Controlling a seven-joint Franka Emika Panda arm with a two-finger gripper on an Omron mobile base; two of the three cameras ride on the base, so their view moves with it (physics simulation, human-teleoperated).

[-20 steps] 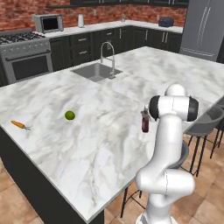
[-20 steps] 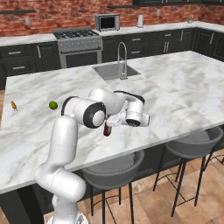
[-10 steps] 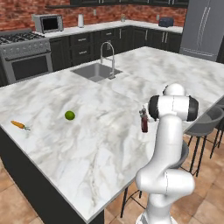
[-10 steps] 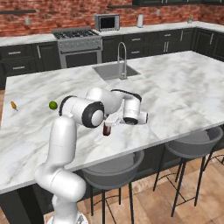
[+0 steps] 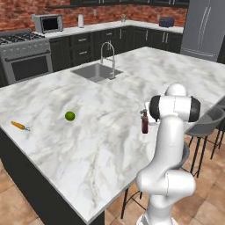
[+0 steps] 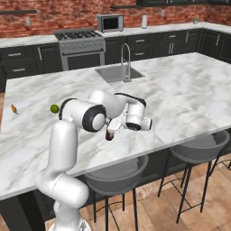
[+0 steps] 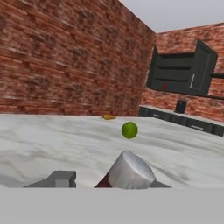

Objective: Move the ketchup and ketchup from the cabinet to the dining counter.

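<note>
The dark maroon ketchup bottle (image 5: pixel 144 123) (image 6: pixel 109 134) leans to one side on the marble dining counter (image 5: pixel 88 140) (image 6: pixel 180 94), near its front edge. My gripper (image 5: pixel 147 119) (image 6: pixel 113 130) reaches in sideways around the bottle. In the hand view the bottle's grey cap (image 7: pixel 130 170) rises between my fingertips (image 7: pixel 61 178), with a small gap on the left, so the jaws stand open around it. Far off hangs the black cabinet (image 7: pixel 183 72) with its door open and a small red thing (image 7: pixel 165 87) on a shelf.
A lime (image 5: pixel 70 115) (image 6: pixel 54 108) (image 7: pixel 129 130) and a carrot (image 5: pixel 18 125) (image 6: pixel 13 108) lie on the counter to the left. The steel sink (image 5: pixel 92 71) (image 6: pixel 118 72) with its faucet sits further back. Bar stools (image 5: pixel 206 125) (image 6: pixel 198 151) stand along the near edge.
</note>
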